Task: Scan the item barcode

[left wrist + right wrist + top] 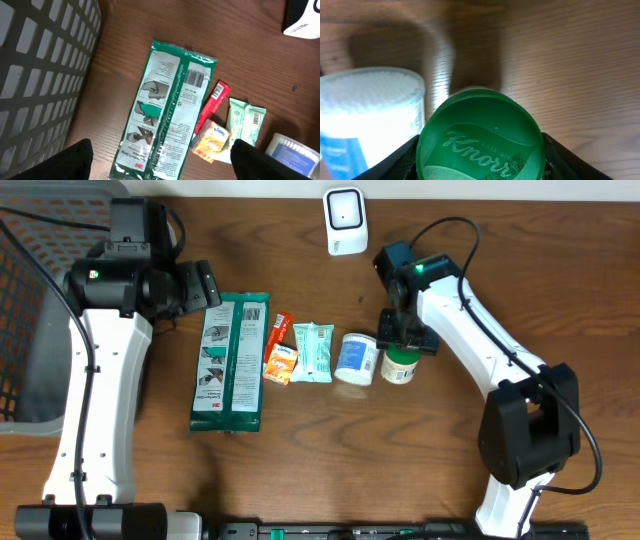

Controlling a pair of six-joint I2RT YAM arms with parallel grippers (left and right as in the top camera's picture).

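A jar with a green Knorr lid stands at the right end of a row of items. My right gripper comes down over it, and its black fingers press both sides of the lid. The white barcode scanner stands upright at the table's far edge. My left gripper hangs open over the table's left part, with nothing between its fingers. Below it lies a long green 3M package, barcode facing up.
The row also holds a red and orange packet, a teal tissue pack and a white and blue tub close beside the jar. A grey mesh basket fills the left edge.
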